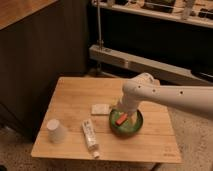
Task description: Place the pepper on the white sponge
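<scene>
The orange-red pepper (121, 119) lies inside the round green bowl (126, 122) on the wooden table (75, 100). The white sponge (100, 109), a small flat whitish pad, lies on the table just left of the bowl. My white arm reaches in from the right and bends down over the bowl. My gripper (126, 114) is at the bowl, right above and beside the pepper, mostly hidden by the arm's wrist.
A long white tube (90, 135) lies on the table in front of the sponge. An upside-down white cup (56, 131) stands near the table's front left corner. A dark cabinet stands to the left, a metal shelf rack behind.
</scene>
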`<action>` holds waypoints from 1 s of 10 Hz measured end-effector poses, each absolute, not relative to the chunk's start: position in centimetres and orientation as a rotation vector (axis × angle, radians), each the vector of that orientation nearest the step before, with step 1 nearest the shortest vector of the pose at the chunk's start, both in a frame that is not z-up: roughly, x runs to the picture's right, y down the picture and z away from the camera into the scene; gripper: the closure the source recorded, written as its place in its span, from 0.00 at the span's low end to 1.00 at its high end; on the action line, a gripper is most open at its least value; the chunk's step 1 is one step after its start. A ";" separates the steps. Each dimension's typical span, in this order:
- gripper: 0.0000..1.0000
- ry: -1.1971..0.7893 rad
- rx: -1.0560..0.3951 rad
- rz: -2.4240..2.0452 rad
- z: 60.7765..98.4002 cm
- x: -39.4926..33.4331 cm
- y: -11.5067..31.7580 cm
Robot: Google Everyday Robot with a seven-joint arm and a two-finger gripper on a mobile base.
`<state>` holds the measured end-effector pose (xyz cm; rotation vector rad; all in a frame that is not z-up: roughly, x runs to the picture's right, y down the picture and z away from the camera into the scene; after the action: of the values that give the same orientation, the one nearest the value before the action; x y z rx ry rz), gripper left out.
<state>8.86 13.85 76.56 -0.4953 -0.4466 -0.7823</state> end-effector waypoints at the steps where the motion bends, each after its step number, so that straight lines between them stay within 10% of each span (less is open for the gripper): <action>1: 0.20 -0.466 -0.522 -0.768 77.8 9.4 14.8; 10: 0.20 -0.458 -0.577 -0.792 80.7 10.4 14.5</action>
<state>10.43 14.50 80.73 -0.5771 -0.4576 -0.7924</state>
